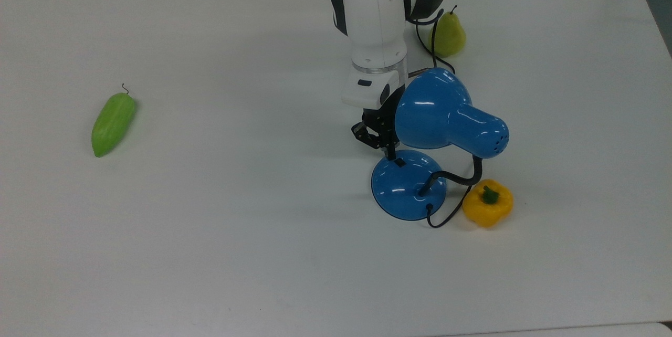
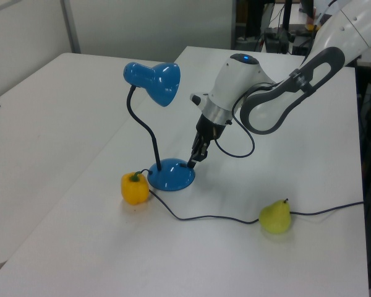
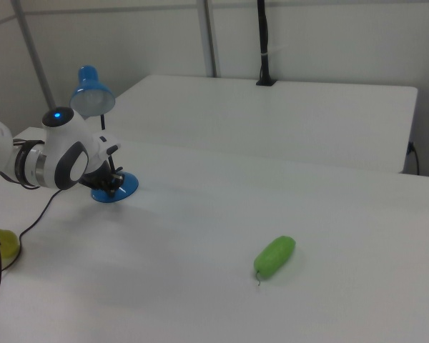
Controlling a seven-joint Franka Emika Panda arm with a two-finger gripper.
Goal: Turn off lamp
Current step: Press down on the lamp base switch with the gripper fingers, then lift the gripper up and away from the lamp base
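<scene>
We are observing the lamp (image 1: 409, 185) standing upright on the white table (image 1: 210, 221), just beside a yellow pepper (image 1: 487, 203), its switch (image 1: 399, 161) lying at the base rim nearest the arm. The gripper (image 1: 389, 156) is pointing down at that switch from the top view's upper left, its tips just above or touching it. The fingers are appearing drawn together, gripping nothing.
</scene>
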